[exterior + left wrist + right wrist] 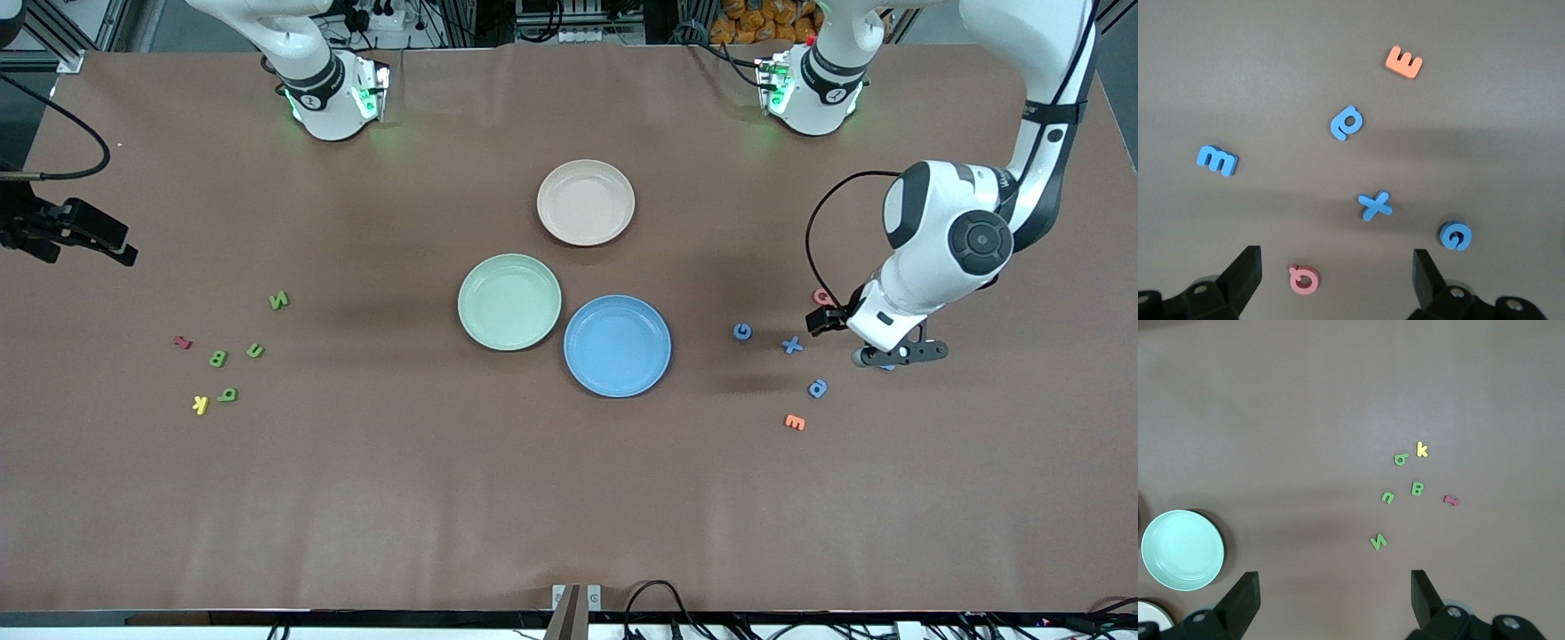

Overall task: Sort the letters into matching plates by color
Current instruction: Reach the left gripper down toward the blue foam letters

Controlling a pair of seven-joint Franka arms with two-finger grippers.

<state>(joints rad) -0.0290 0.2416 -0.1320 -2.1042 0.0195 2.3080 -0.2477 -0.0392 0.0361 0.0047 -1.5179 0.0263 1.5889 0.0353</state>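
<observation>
The left pincer (1335, 283) hangs wide open over the blue letters (1347, 123). The right pincer (1335, 603) waits, open too, holding nothing.

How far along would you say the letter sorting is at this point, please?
Nothing is sorted yet: the green plate and blue plate are empty. The left gripper hangs open over the blue letters, holding nothing. The right gripper waits open. All four blue and four green letters remain on the table.

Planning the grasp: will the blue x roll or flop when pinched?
The blue x lies flat on the table, so it is unlikely to roll. It looks chunky and probably stiff. Being small, it may slide if nudged.
</observation>
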